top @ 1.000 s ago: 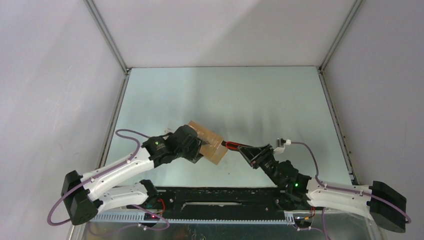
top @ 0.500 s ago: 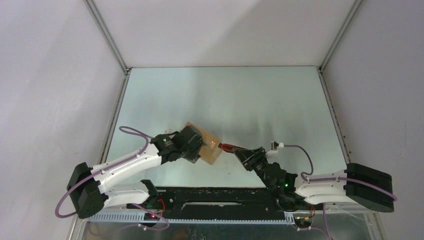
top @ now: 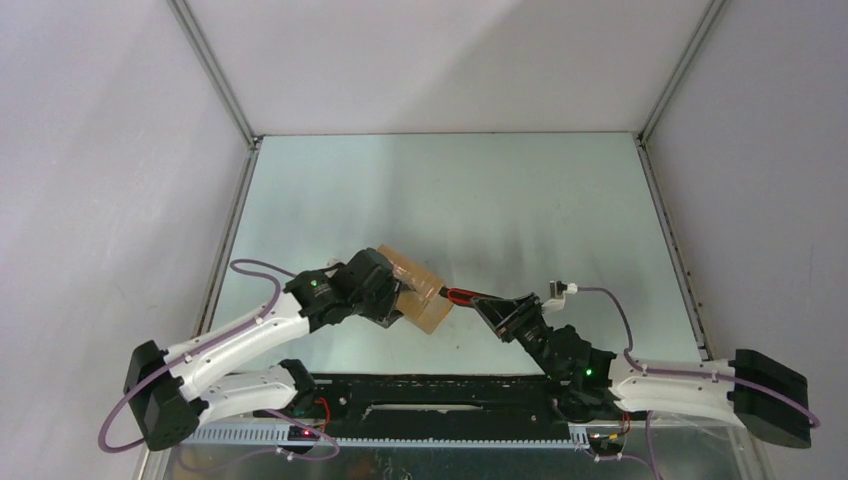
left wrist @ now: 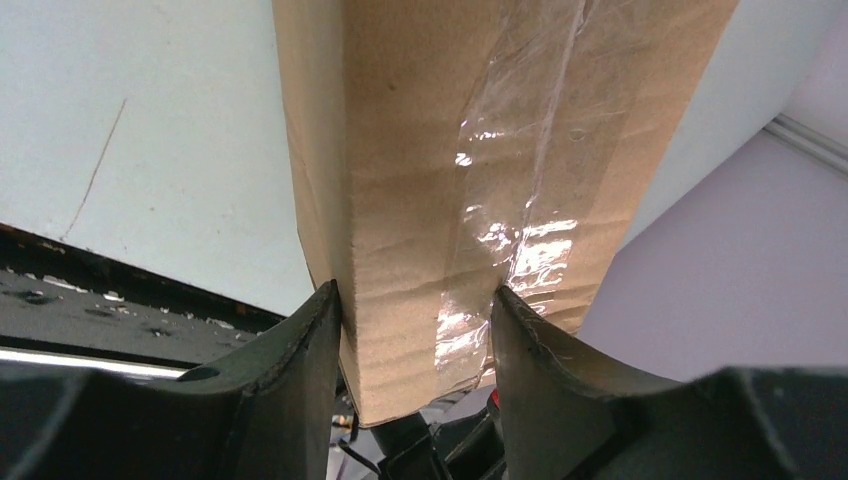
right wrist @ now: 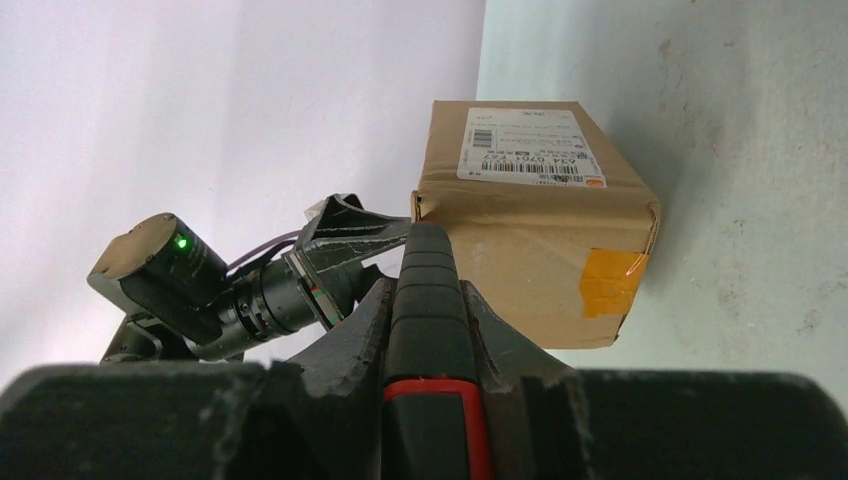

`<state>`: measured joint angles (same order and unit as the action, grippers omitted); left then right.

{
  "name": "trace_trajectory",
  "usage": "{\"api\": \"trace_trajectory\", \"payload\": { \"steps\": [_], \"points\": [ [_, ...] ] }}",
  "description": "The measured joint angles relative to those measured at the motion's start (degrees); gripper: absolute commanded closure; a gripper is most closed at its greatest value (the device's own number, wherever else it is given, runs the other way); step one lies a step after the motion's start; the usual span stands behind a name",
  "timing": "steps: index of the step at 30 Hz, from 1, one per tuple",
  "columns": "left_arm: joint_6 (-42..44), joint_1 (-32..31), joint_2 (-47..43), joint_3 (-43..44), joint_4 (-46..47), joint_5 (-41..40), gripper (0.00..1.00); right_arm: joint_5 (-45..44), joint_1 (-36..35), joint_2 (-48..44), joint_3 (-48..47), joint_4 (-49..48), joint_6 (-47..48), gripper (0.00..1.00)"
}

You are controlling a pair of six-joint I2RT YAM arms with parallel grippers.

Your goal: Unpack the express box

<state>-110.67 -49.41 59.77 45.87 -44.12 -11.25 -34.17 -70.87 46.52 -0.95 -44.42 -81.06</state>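
Half a second back both arms were swung only slightly differently. Now the left arm (top: 240, 335) has its elbow slightly farther out to the left, and the right arm (top: 680, 385) has its elbow slightly farther out to the right. The express box (top: 422, 303) has shifted only slightly, at the near middle of the desk (top: 450, 190).

The left claw (top: 397, 300) is clamped across the narrow width of the box, one finger on each side. The right claw (top: 482, 302) is closed tight on the utility knife (top: 462, 295), whose nose points at the box and reaches just to its near edge.

By my reading the unpacking has barely begun. The box is steadied and the knife is in place, but the flaps are shut and no cut shows. Slitting the seam, opening the flaps and removing the contents all remain.

The left wrist and top views show the clear tape (left wrist: 520, 200) along the seam, wrinkled but unbroken where visible. The right wrist view alone shows the white shipping label (right wrist: 525, 150) on one face and an orange tape patch (right wrist: 610, 280) on the end. No view shows a blade, or whether the box rests on the desk.
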Motion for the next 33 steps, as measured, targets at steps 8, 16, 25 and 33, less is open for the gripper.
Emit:
{"api": "trace_trajectory", "payload": {
  "steps": [8,16,25,33],
  "points": [
    [0.0,0.4,-1.8,-0.2,0.9,2.9,1.00,5.6,3.5,-11.8,0.4,10.1,1.2,1.00],
    [0.2,1.0,0.7,-0.2,0.5,2.6,1.00,5.2,3.1,-7.0,0.3,8.1,2.4,1.00],
    [1.6,1.0,4.9,1.3,-2.4,-0.2,1.00,-1.5,-1.8,8.4,-1.4,-2.6,4.1,1.00],
    [1.0,-0.2,7.0,3.5,-4.6,-4.2,1.00,-2.9,-2.2,16.4,-3.5,-8.9,4.8,1.00]
  ]
}}
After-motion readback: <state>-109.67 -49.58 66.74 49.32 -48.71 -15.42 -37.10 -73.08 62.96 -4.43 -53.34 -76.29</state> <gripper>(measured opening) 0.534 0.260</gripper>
